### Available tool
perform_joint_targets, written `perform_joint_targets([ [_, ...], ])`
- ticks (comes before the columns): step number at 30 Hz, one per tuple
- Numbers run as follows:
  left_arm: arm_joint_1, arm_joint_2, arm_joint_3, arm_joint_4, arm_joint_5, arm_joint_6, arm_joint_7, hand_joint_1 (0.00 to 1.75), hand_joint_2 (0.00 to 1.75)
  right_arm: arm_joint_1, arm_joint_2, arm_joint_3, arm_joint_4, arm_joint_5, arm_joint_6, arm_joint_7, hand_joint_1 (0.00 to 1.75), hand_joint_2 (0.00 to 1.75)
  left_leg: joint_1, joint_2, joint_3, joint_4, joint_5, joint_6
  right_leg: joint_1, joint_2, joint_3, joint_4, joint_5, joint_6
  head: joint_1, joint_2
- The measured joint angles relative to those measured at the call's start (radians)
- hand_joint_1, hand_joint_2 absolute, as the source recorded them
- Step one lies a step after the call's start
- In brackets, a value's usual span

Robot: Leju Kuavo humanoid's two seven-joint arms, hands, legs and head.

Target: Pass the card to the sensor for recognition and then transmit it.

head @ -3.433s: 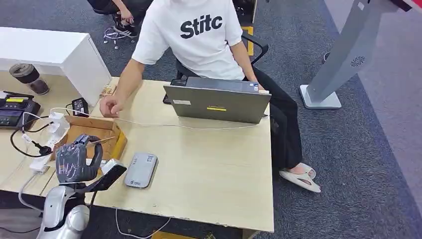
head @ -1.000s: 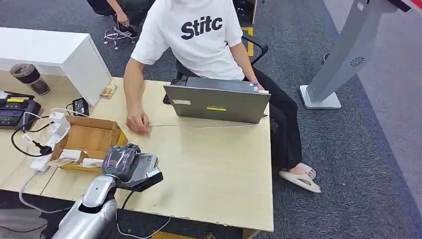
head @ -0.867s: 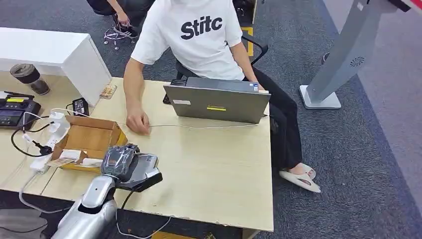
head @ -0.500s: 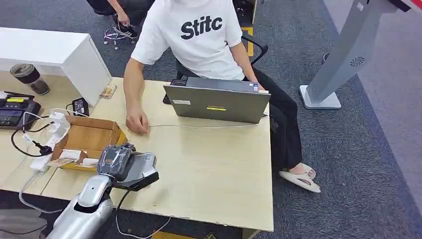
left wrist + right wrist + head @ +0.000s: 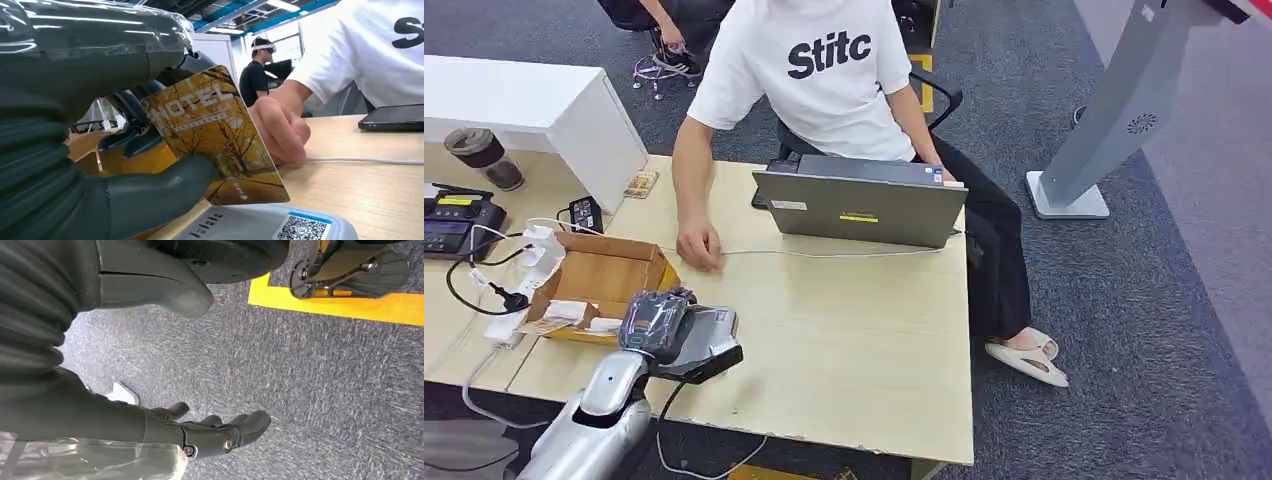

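Observation:
My left hand (image 5: 656, 320) hovers over the grey card sensor (image 5: 716, 326) near the table's front edge, covering its left part. In the left wrist view the thumb and fingers (image 5: 165, 185) pinch a golden card (image 5: 215, 145) printed with trees and the word HOTEL. The card is tilted, its lower edge just above the sensor's top (image 5: 270, 227), which bears a QR code. My right hand (image 5: 215, 432) hangs over grey carpet, fingers loosely apart, holding nothing.
A person in a white shirt sits behind the table, one hand (image 5: 699, 245) resting on a white cable (image 5: 824, 253) just beyond the sensor. A cardboard box (image 5: 604, 275) stands to its left, a laptop (image 5: 859, 205) at the back and a desk phone (image 5: 454, 225) far left.
My left hand has carried the card from above the box rightwards to the sensor, then drifted slightly left and stopped. The person's hand moved from the box's corner to the cable.

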Motion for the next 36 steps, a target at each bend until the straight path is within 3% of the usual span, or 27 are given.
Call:
perform_joint_targets([
  [15, 0.0, 0.0, 0.0, 0.0, -0.001, 0.0, 0.0, 1.75, 1.75, 0.0, 0.0, 0.0, 0.0, 0.0, 0.0, 0.0, 0.0, 1.75, 0.0, 0.0, 0.0, 0.0, 0.0, 0.0, 0.0, 0.0, 0.0, 0.0, 0.0, 0.0, 0.0, 0.0],
  [17, -0.007, 0.002, 0.0, 0.0, -0.05, 0.051, 0.029, 1.75, 1.75, 0.0, 0.0, 0.0, 0.0, 0.01, -0.014, 0.002, 0.0, 1.75, 0.0, 0.0, 0.0, 0.0, 0.001, -0.001, 0.0, 0.0, -0.002, 0.0, 0.001, 0.0, 0.0, 0.0],
  [19, -0.066, 0.013, 0.0, 0.008, -0.081, 0.123, 0.022, 1.75, 1.75, -0.001, 0.0, 0.0, 0.0, 0.02, -0.024, 0.01, 0.0, 1.75, 0.001, -0.002, -0.006, 0.001, 0.004, 0.0, 0.001, -0.001, -0.007, 0.0, 0.003, 0.0, 0.0, 0.0],
  [22, -0.199, 0.035, 0.0, 0.043, -0.069, 0.139, -0.024, 1.75, 1.75, -0.012, 0.0, 0.0, -0.001, 0.031, -0.024, 0.018, 0.0, 1.75, 0.001, -0.006, -0.013, 0.001, 0.009, -0.002, 0.0, -0.005, -0.011, 0.0, 0.008, -0.001, 0.001, 0.0],
  [24, -0.237, 0.042, 0.0, 0.053, -0.069, 0.145, -0.031, 1.75, 1.75, -0.013, 0.0, 0.0, -0.001, 0.033, -0.024, 0.018, 0.0, 1.75, 0.001, -0.004, -0.012, 0.0, 0.009, -0.002, 0.0, -0.002, -0.011, 0.001, 0.008, -0.001, -0.001, 0.0],
  [36, -0.26, 0.043, 0.0, 0.067, -0.059, 0.156, -0.03, 1.75, 1.75, -0.013, 0.0, 0.0, 0.0, 0.033, -0.026, 0.018, 0.0, 1.75, 0.0, -0.004, -0.012, 0.001, 0.01, -0.002, 0.0, -0.002, -0.013, 0.001, 0.009, 0.0, 0.0, 0.0],
])
